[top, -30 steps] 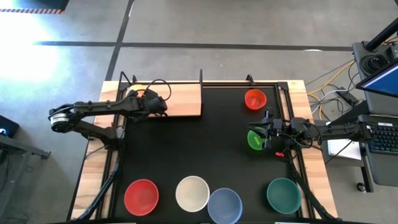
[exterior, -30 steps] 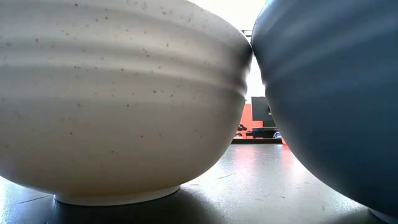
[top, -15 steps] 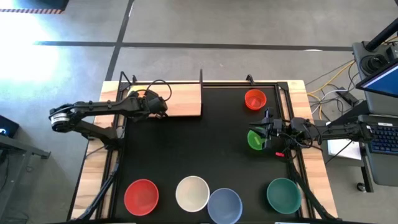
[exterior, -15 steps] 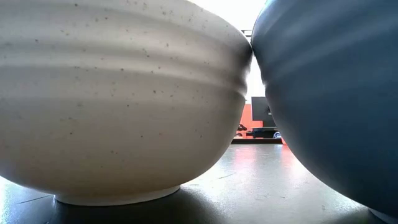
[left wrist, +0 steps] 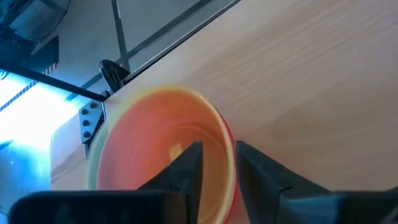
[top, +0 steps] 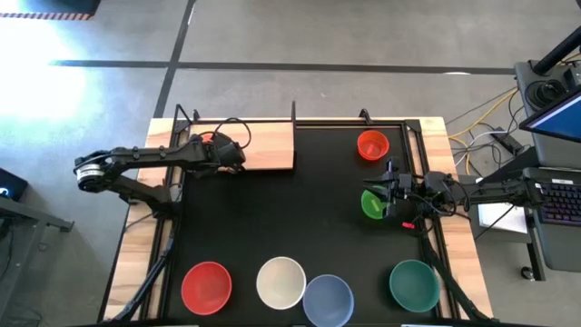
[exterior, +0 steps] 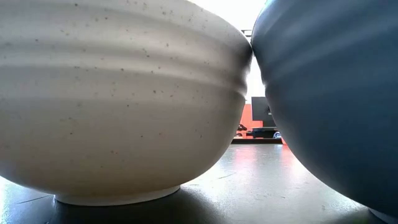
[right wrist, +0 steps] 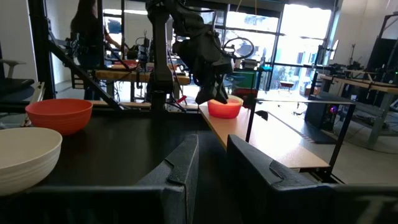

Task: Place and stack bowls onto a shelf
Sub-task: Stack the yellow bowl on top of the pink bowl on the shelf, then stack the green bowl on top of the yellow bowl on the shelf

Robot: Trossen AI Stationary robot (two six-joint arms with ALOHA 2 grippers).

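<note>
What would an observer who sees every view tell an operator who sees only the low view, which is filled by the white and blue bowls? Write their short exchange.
Operator: Where is the left gripper?
Observer: The left gripper is at the shelf's left end, over a pinkish-red bowl.
Operator: And the right?
Observer: The right gripper is at the green bowl's edge, near the mat's right side.
</note>
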